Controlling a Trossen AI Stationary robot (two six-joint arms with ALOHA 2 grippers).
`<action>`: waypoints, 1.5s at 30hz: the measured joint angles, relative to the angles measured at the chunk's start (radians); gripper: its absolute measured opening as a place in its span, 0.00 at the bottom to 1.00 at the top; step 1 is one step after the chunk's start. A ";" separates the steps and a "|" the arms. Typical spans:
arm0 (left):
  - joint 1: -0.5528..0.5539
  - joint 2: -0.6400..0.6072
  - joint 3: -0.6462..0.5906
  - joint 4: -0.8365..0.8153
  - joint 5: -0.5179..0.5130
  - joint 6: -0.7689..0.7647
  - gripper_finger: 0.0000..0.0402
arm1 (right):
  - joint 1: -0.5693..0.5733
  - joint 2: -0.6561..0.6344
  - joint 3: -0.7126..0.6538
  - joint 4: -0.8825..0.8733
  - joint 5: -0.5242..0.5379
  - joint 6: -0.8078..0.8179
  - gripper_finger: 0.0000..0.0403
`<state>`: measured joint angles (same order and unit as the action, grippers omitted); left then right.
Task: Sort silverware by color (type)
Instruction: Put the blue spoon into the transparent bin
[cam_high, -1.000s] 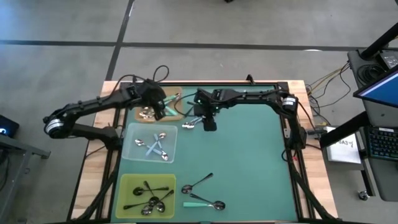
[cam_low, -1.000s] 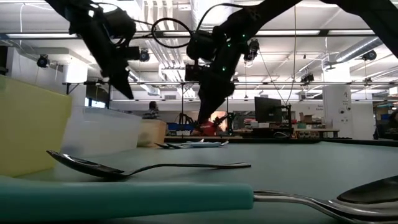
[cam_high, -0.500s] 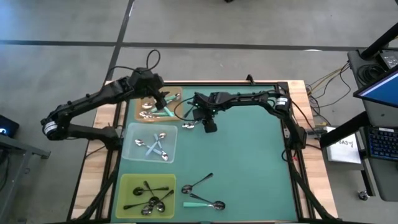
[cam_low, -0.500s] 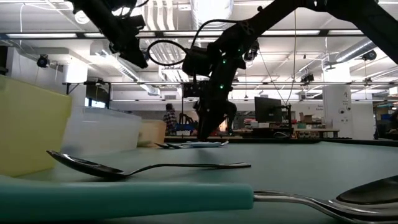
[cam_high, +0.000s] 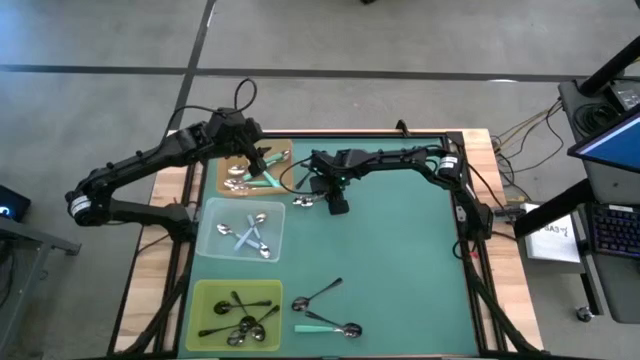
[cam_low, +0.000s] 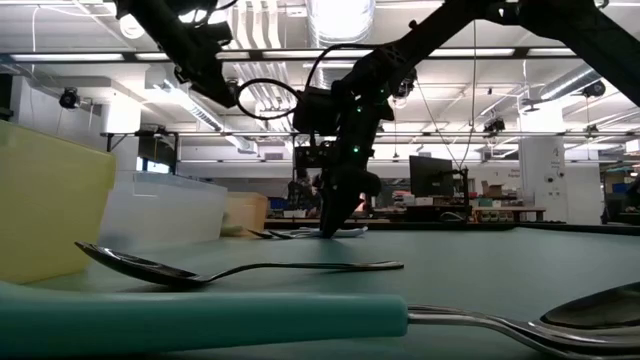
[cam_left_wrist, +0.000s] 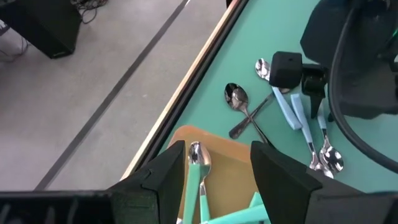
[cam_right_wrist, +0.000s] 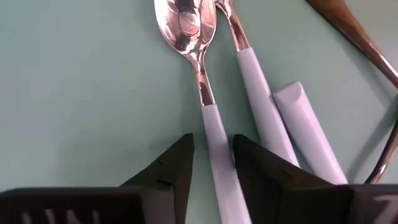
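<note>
The right gripper (cam_right_wrist: 211, 163) is low on the mat near the far edge, its fingers straddling a pale blue spoon (cam_right_wrist: 200, 74) to pinch its handle, not clamped yet; the left gripper (cam_left_wrist: 217, 163) hangs open above the brown tray (cam_high: 228, 166) of teal spoons (cam_left_wrist: 198, 163).

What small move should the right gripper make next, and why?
Probably close the right gripper fully, then lift: its fingers already straddle the pale blue handle of a shiny metal spoon lying on the green mat.
</note>
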<state>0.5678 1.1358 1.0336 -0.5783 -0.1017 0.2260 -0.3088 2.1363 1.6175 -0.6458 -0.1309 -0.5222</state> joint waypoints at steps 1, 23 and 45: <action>0.000 -0.002 0.000 -0.008 0.000 0.000 0.41 | 0.000 -0.003 0.000 -0.001 -0.001 0.010 0.26; -0.005 -0.406 -0.550 0.361 0.198 -0.425 0.41 | 0.012 -0.128 -0.006 0.148 -0.001 0.283 0.06; -0.005 -0.444 -0.543 0.658 0.111 -0.377 0.41 | 0.094 -0.221 -0.005 0.810 0.263 0.276 0.05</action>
<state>0.5629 0.6916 0.4910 0.0800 0.0090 -0.1505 -0.2151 1.9154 1.6129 0.1645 0.1320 -0.2460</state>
